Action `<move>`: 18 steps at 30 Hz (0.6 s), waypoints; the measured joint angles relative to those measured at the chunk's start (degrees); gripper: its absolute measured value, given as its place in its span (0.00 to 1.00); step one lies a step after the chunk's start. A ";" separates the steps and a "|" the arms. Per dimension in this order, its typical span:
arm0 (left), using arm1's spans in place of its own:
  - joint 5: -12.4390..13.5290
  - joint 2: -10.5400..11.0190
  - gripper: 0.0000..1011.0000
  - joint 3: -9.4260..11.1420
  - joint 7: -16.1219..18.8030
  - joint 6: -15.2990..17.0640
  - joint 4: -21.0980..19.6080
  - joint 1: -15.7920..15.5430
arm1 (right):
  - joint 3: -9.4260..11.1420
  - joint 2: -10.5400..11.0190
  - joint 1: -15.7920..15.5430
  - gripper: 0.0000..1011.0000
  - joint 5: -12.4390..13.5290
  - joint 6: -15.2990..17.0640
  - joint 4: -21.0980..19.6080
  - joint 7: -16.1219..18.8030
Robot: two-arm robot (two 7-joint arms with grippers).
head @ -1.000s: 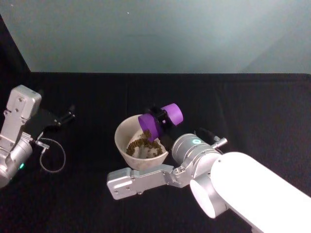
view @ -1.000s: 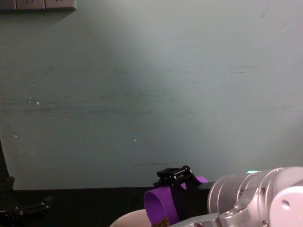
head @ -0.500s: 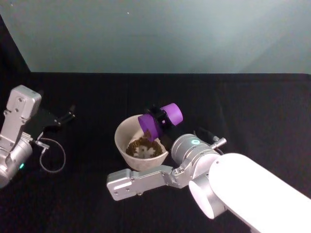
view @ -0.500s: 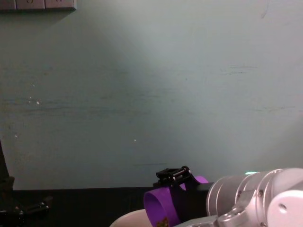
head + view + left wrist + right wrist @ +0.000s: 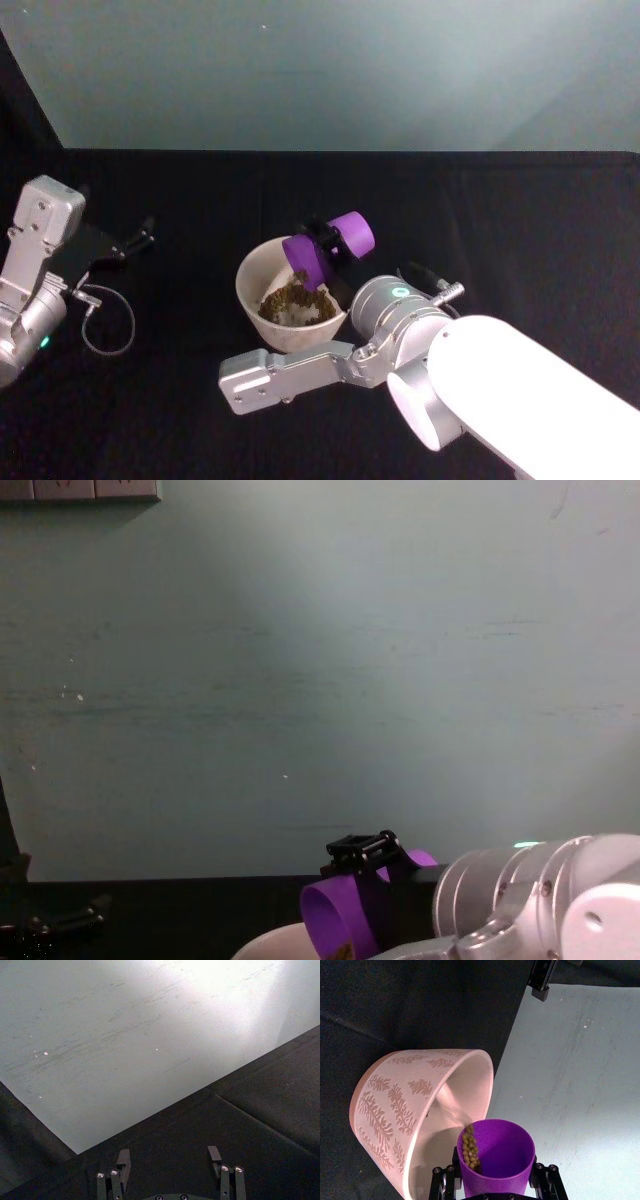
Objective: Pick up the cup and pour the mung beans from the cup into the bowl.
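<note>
Right claw [image 5: 328, 244] is clenched on the small purple plastic cup [image 5: 356, 231], which I see tipped with its mouth down over the far right rim of the wide round white bowl [image 5: 246, 282] at mid-table. Greenish mung beans [image 5: 469, 1148] sit at the cup's lip, and a heap lies in the bowl. Left claw [image 5: 170, 1157] is parked at far left over the black table [image 5: 520, 220], released and grasping nothing.

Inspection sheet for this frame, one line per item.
Surface: black cloth-covered table.
Job's things: purple cup tipped over the leaf-patterned bowl; mung beans heaped inside the bowl, more at the cup's lip.
Clutter: nothing seen.
Grippers: right gripper shut on the cup above the bowl; left gripper open, empty, parked at the table's left.
Cables: thin wire loop beside the left arm.
Surroundings: pale wall behind; sockets high up.
</note>
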 joint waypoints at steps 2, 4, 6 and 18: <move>0.00 0.00 0.99 0.00 0.00 0.00 0.00 0.00 | -0.05 0.05 0.05 0.72 -0.06 -0.08 -0.01 -0.01; 0.00 0.00 0.99 0.00 0.00 0.00 0.00 0.00 | -0.08 0.10 0.07 0.72 -0.06 -0.15 -0.03 -0.05; 0.00 0.00 0.99 0.00 0.00 0.00 0.00 0.00 | -0.16 0.19 0.09 0.72 -0.06 -0.34 -0.09 -0.11; 0.00 0.00 0.99 0.00 0.00 0.00 0.00 0.00 | -1.38 0.71 0.72 0.72 -1.86 -0.77 -0.22 0.21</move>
